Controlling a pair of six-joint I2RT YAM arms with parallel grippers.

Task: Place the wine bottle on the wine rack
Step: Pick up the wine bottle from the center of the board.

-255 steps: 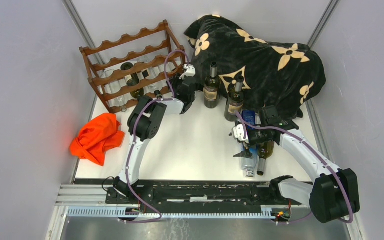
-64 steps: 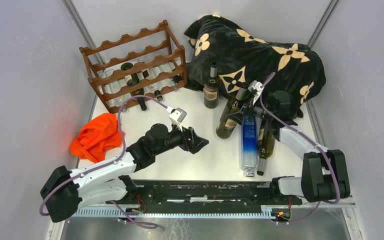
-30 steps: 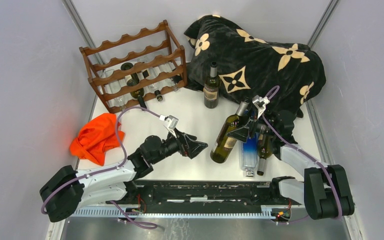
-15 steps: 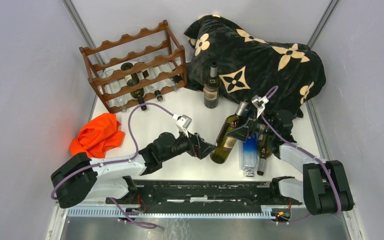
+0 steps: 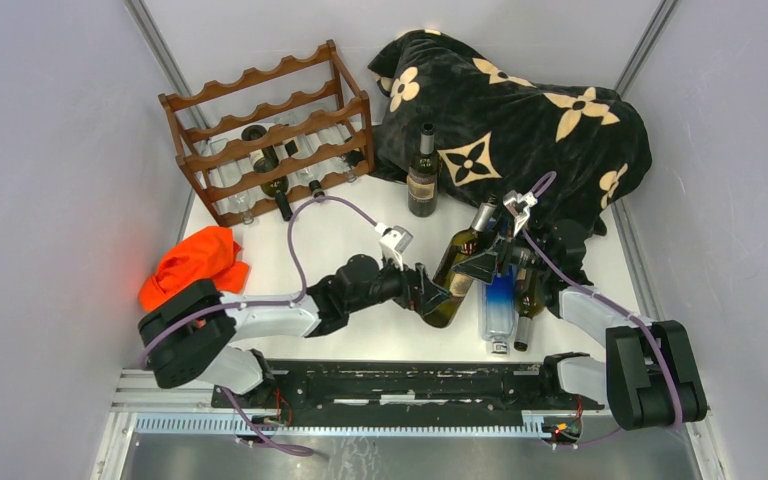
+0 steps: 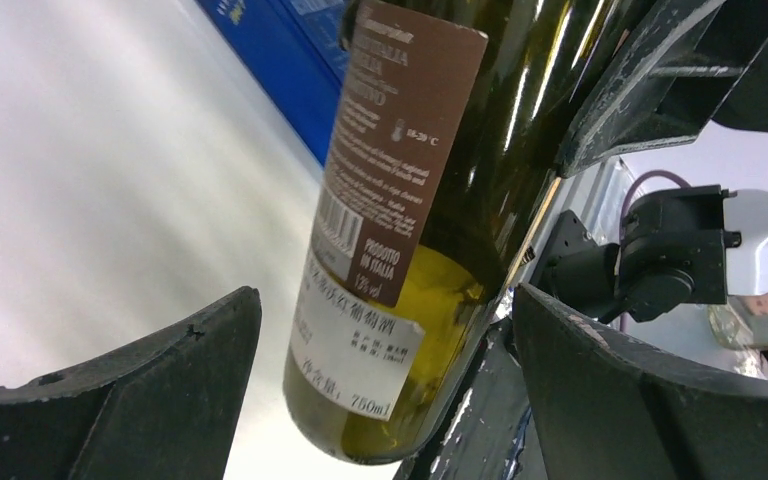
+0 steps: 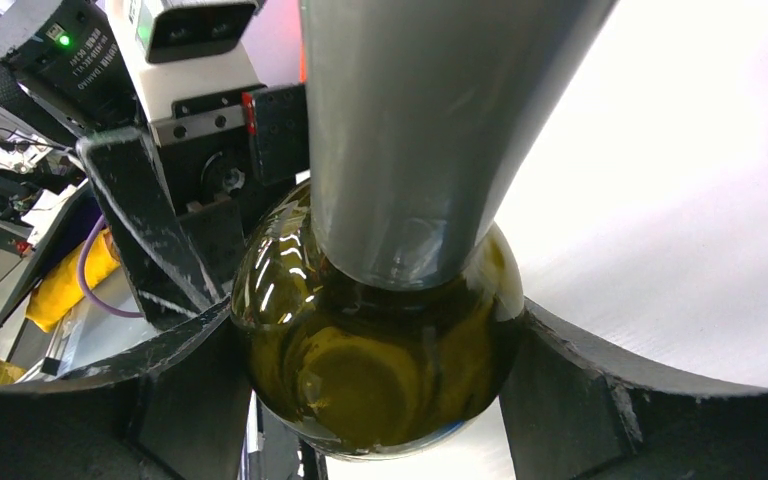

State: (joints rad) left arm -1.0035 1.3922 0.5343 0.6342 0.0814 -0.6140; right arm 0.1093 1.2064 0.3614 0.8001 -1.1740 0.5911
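1. We see the right gripper (image 7: 378,315) clamped on a tilted green wine bottle (image 5: 460,252), right of the tabletop's (image 5: 260,240) middle.
2. The fingers of the left gripper (image 6: 382,300) stand wide apart around its base.
3. The wine rack (image 5: 260,130) stands in the far left corner.

Bright and even from overhead in the top view, with only faint, soft-edged shadows under the arms on the white table (image 5: 345,250). Sharp across the scene, yet sunk to flat black in the folds of the flowered blanket (image 5: 520,120). Blown out to near white on the table in both wrist views. Streaked with long glare down the green glass of the wine bottle (image 6: 410,200); readable on the lower label print, softer toward the top. Blurred on the grey neck nearest the right wrist lens.
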